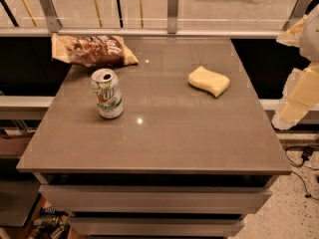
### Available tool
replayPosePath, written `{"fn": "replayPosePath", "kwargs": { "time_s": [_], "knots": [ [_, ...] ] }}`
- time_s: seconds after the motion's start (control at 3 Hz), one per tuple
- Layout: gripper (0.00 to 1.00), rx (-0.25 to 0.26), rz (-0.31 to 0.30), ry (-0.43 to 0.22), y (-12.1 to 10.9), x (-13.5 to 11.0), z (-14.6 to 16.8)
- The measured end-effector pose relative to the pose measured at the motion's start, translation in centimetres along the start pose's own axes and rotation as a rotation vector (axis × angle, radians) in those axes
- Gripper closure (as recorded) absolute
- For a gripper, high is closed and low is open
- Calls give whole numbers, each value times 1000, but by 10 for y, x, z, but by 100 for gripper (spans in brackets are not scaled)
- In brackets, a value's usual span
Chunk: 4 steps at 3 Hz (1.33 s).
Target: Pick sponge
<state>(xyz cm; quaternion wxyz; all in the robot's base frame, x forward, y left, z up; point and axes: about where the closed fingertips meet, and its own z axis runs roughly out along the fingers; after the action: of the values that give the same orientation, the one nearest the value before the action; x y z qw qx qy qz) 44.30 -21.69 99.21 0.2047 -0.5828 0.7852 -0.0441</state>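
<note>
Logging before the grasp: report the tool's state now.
Tool, beyond the table's right edge: fully open. The sponge lies on the table, ungrasped.

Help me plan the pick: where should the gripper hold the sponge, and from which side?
Take the sponge across its middle, on the two wavy long sides, coming straight down from above. It lies flat on the table, well apart from the can and the bag, so the top is free. The gripper sits off the table's right edge.
</note>
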Motion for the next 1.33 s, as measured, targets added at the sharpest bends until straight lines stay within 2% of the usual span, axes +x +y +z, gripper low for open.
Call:
{"fn": "replayPosePath", "kwargs": {
  "time_s": [0.33, 0.67, 1.0, 1.33],
  "knots": [
    [0, 34, 88, -85, -12, 8, 6],
    [0, 67, 166, -197, -30, 13, 20],
    [0, 77, 241, -306, -47, 10, 45],
    [0, 80, 285, -368, -55, 4, 67]
  ]
}}
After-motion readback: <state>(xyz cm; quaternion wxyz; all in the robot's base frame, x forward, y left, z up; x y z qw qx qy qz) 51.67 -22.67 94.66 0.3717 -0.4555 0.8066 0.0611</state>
